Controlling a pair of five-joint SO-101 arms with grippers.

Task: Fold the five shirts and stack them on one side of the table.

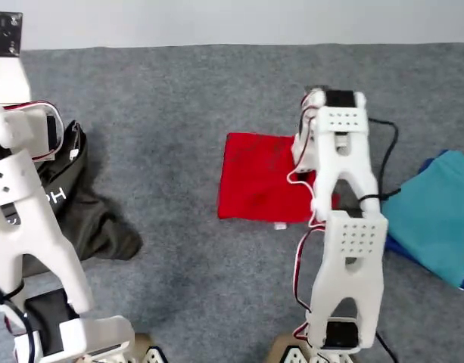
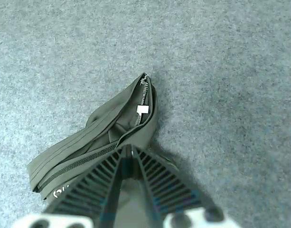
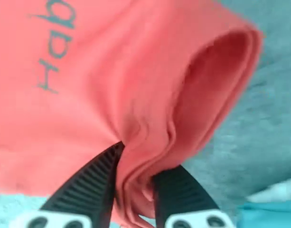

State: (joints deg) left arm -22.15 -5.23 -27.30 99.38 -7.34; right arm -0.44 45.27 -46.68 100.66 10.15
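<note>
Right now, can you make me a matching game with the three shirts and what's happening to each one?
Things:
1. red shirt
2. dark shirt
3. teal shirt

States:
A. lying loose, no jaws on it
B. pinched in the right arm's jaws
C. pinched in the left arm's jaws

Pairs: 1-B, 2-A, 3-A
</note>
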